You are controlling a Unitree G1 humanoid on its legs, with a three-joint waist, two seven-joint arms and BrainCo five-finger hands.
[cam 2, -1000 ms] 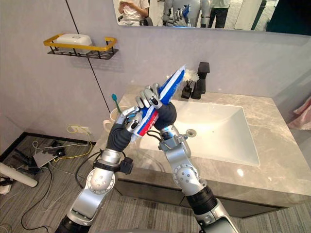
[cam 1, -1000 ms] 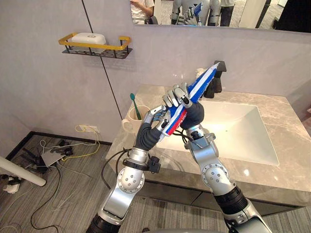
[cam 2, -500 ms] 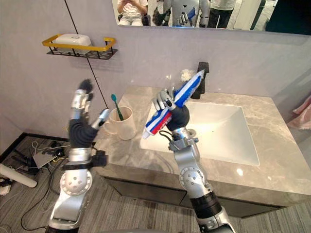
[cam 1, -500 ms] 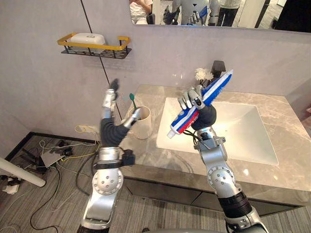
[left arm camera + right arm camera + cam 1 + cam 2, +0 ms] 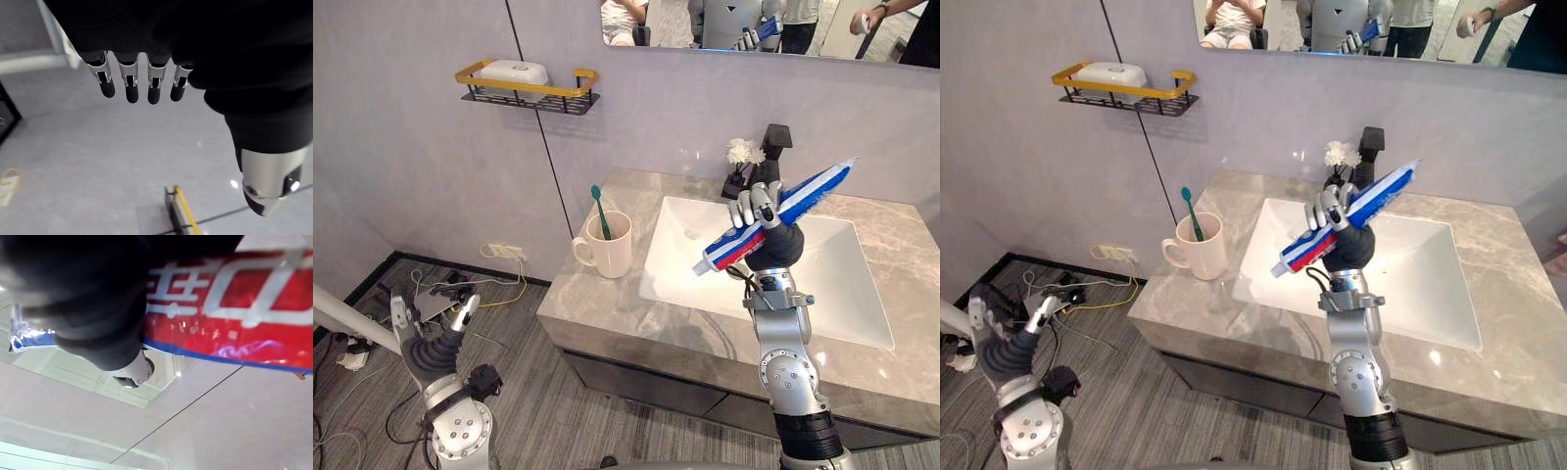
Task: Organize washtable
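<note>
A white mug (image 5: 610, 247) stands upright on the grey marble countertop (image 5: 607, 315), at about nine o'clock from the white sink basin (image 5: 837, 286) and just beside its rim, handle turned to nine o'clock. In the mug a green toothbrush (image 5: 599, 206) leans against the wall, head up and tipped towards eleven o'clock. On the wall at about eleven o'clock from the mug, well apart from it, hangs a black wire rack (image 5: 558, 95) with a yellow rail, and a closed white soap box (image 5: 514, 72) lies inside it towards its nine o'clock end. At twelve o'clock of the basin a black faucet (image 5: 774, 143) rises from the counter, with a small bunch of white flowers in a black holder just beside it at nine o'clock. The toothpaste tube (image 5: 810, 189), blue, white and red, is off the counter, held in the air above the basin, tilted with its cap end towards eight o'clock and its flat crimped end towards two o'clock. The right hand (image 5: 759, 206) has its forearm raised nearly upright from the counter's front edge, its fingers curled round the tube's middle; in the right wrist view the red and blue tube skin (image 5: 234, 308) lies right against the dark cover. The left hand (image 5: 429, 341) is down low at about eight o'clock from the counter, well apart from it and over the floor, pointing up; in the left wrist view its fingers (image 5: 128, 83) are straight in a row, thumb apart, holding nothing.
</note>
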